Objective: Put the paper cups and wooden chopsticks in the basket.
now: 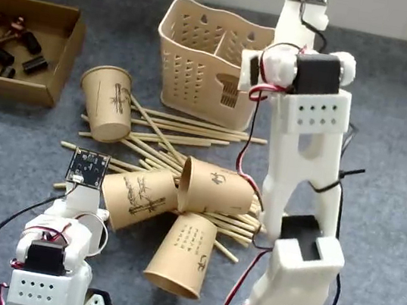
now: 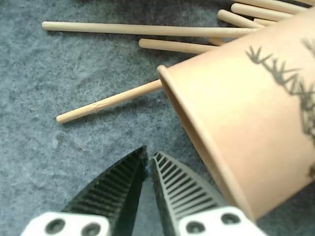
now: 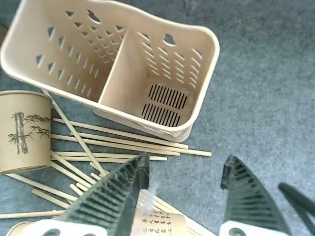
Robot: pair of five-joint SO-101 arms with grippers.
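Observation:
A beige basket (image 1: pixel 201 64) (image 3: pixel 199 54) with two compartments stands at the back, with nothing in it. Several paper cups with bamboo print lie on the grey mat: one (image 1: pixel 107 104) (image 3: pixel 22 130) left of the basket, and three (image 1: pixel 139 197) (image 1: pixel 213 187) (image 1: pixel 182 253) in the middle. Wooden chopsticks (image 1: pixel 174 140) (image 3: pixel 123 142) are strewn between and under them. My right gripper (image 3: pixel 187 160) hangs open above the mat in front of the basket. My left gripper (image 2: pixel 149 153) is shut on nothing, low over the mat beside the rim of a lying cup (image 2: pixel 246 113), near a loose chopstick (image 2: pixel 108 101).
A cardboard box (image 1: pixel 56 61) holding small dark parts sits at the back left. The right arm (image 1: pixel 311 123) stretches tall along the right side of the pile. Bare mat lies to the far right and front left.

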